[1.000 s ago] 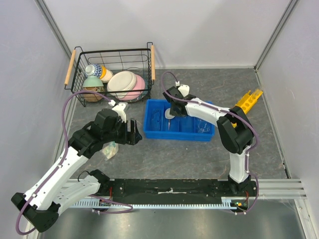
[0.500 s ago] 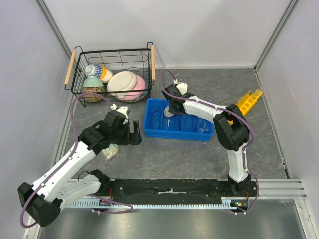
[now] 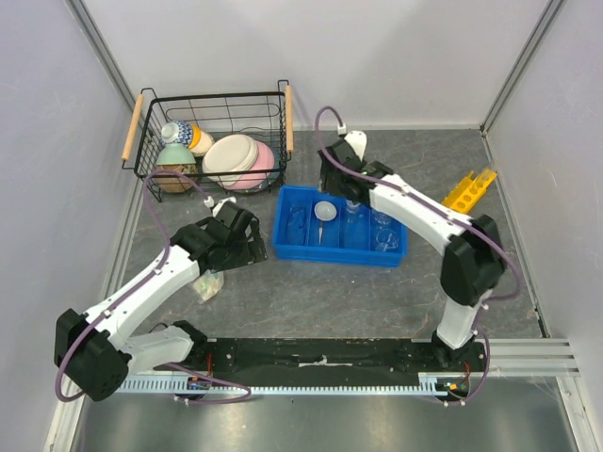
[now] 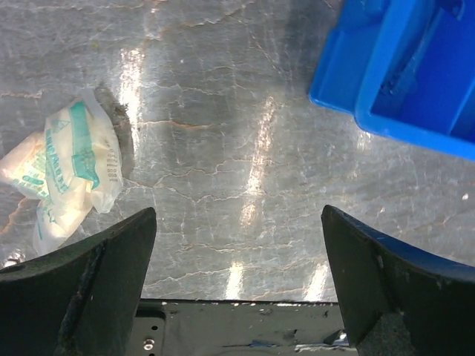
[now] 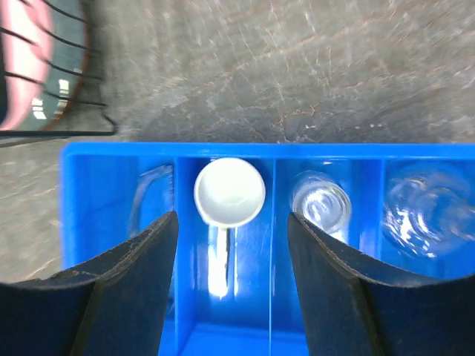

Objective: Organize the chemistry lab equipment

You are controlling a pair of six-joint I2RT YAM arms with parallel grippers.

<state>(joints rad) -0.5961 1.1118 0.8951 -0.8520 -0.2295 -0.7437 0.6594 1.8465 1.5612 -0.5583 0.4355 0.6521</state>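
Grey bench (image 3: 377,292), top view: blue tray (image 3: 320,254) at centre; yellow rack (image 3: 468,191) at its 3 o'clock, wire basket (image 3: 212,99) at its 10 o'clock.

Left wrist: left hand (image 4: 237,252) spread wide, empty; plastic packet (image 4: 74,167) at 10 o'clock.

Right wrist: right hand (image 5: 231,245) parted, holding nothing, above white spoon (image 5: 229,190) lying in the blue tray; glass vessels (image 5: 320,205) at the spoon's 3 o'clock.

The tray (image 5: 334,150) is glossy plastic, the vessel (image 5: 320,205) clear glass.
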